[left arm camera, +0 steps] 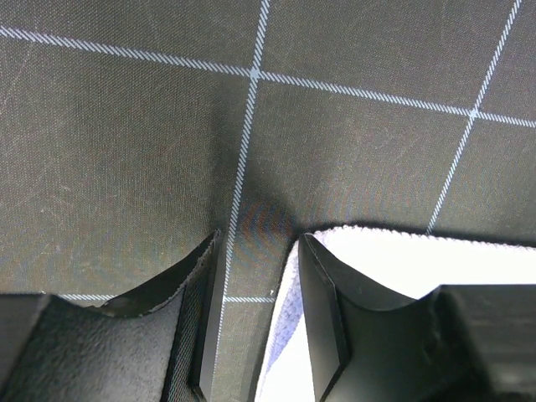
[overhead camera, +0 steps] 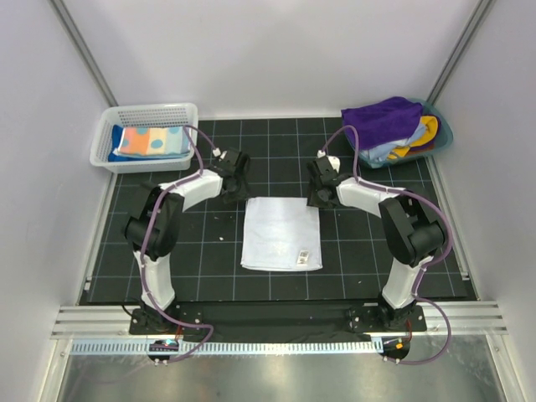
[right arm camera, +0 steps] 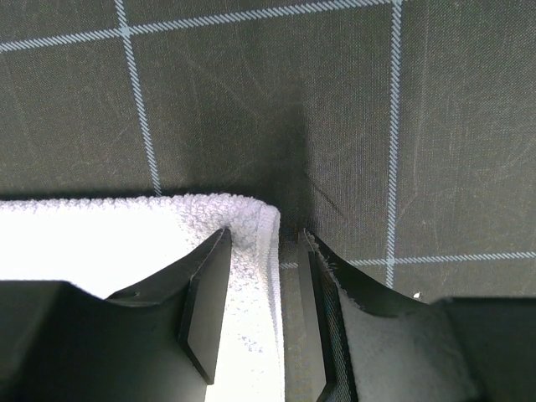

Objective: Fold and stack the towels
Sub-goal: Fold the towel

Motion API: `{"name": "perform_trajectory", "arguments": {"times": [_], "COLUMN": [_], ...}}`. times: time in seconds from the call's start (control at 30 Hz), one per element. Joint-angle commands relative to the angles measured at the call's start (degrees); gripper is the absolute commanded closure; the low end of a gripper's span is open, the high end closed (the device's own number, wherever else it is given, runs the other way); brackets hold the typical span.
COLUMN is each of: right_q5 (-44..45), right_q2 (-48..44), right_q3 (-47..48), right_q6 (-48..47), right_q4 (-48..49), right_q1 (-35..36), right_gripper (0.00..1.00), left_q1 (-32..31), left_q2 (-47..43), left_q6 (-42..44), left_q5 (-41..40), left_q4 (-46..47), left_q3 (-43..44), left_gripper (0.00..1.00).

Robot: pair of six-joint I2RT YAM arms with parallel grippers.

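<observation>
The tag (overhead camera: pixel 305 252) on the white towel (overhead camera: pixel 280 230) is unreadably small.

Lab test cell: white panel walls (overhead camera: pixel 251 50), gridded black mat (overhead camera: pixel 209 260), aluminium rail (overhead camera: pixel 84 322).

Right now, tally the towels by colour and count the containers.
White towel: 1
Polka-dot towel: 1
Purple towel: 1
Containers: 2, mesh basket and teal tub
Total: 5, plus more cloth under the purple and polka-dot ones that can't be counted.

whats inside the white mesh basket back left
A folded pastel towel with orange and blue dots lies in the basket. Blue cloth beneath it is partly visible.
</observation>
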Motion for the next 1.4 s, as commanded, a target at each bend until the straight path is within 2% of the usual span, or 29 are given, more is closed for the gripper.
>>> {"name": "perform_trajectory", "arguments": {"times": [0.0,0.07,0.23,0.4,0.53,0.63,0.87,1.1,1.37], "right_q5": [-0.83,-1.89,-2.33,-4.0,-4.7,-4.35,-3.04,-2.6,-2.6], "right_q2": [1.66,2.01,3.15,4.82,6.75,7.46,7.38,6.23,5.18], "right_q3": [1.04,1.13,1.66,2.97,4.21,5.09,6.05,4.39,3.59], "right_q6": [-0.78,-0.78,-0.87,-1.4,-1.31,-1.57,-1.84,-1.75,-1.66], "right_q4": [0.53,0.88,1.15,1.94,1.85,1.41,-0.08,0.0,0.0], "right_q1": [-0.68,-0.68,-0.68,-0.77,-0.77,-0.94,-1.03,-1.21,-1.3], "right_gripper": [0.55,0.55,0.55,0.56,0.57,0.57,0.57,0.57,0.61], "left_q1": [0.51,1.03,2.61,2.79,2.62,1.3,0.42,0.42,0.42], "left_q2": [1.39,0.25,-5.02,-9.42,-11.18,-10.13,-2.23,1.21,4.64], "left_q6": [0.15,-0.11,-0.29,-0.2,0.41,1.46,1.47,1.29,1.56], "left_q5": [-0.98,-0.54,-0.19,1.21,5.43,6.93,4.04,-2.46,-3.0], "left_q4": [0.59,1.03,0.25,-0.11,2.08,2.35,1.12,-0.99,-1.86], "left_q3": [-0.65,-0.83,0.31,-0.39,-2.93,-3.64,-2.51,0.48,2.68], "left_gripper": [0.55,0.5,0.46,0.45,0.47,0.5,0.53,0.52,0.53]}}
